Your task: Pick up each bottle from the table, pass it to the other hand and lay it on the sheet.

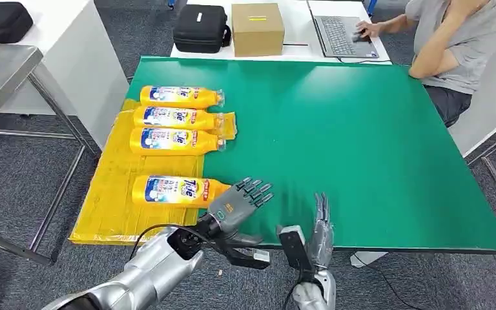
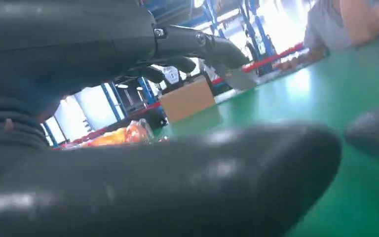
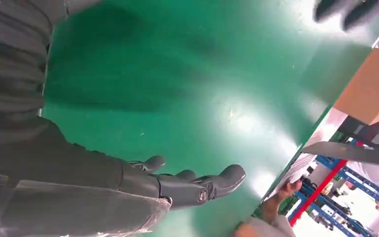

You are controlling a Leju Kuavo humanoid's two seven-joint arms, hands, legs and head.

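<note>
Four orange bottles (image 1: 175, 191) lie on their sides on the yellow sheet (image 1: 106, 213) at the counter's (image 1: 374, 142) nine o'clock edge, caps toward three o'clock. Their blue-and-white labels carry red lettering; the nearest seems to read "Tide", the small print too blurred to make out. Left hand (image 1: 239, 201) hovers with fingers spread just beside the nearest bottle's cap, holding nothing. Right hand (image 1: 320, 226) stands on edge at six o'clock, fingers straight and apart, empty, over bare green.
</note>
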